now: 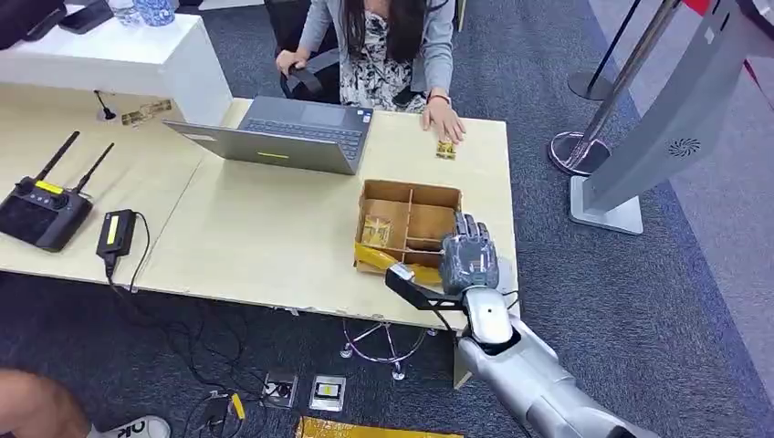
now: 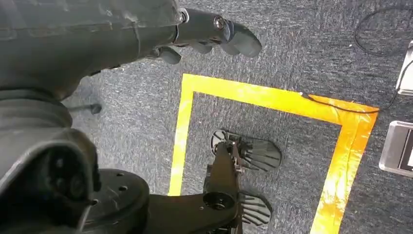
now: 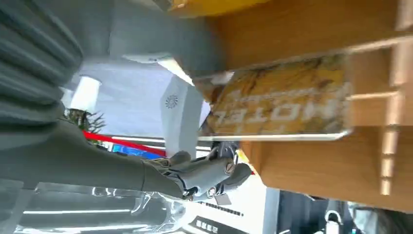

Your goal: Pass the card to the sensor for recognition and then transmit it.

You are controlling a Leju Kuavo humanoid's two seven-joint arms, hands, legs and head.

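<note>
An open cardboard box (image 1: 410, 194) with dividers sits at the table's front right. A yellow card (image 1: 376, 230) stands in its left compartment. My right hand (image 1: 468, 255) hovers over the box's front right corner, fingers stretched toward the inside. In the right wrist view a yellow card marked HOTEL (image 3: 285, 97) is held between my thumb (image 3: 214, 173) and fingers, in front of the box. Another card (image 1: 445, 151) lies on the table by a person's hand (image 1: 444, 121). My left hand (image 2: 214, 29) hangs over the floor, holding nothing.
A black flat part of my right hand juts out at the table's front edge. A grey slanted kiosk post (image 1: 680, 119) stands right of the table. A laptop (image 1: 292, 137), a radio unit (image 1: 41, 210) and cables occupy the table's left. A person sits behind.
</note>
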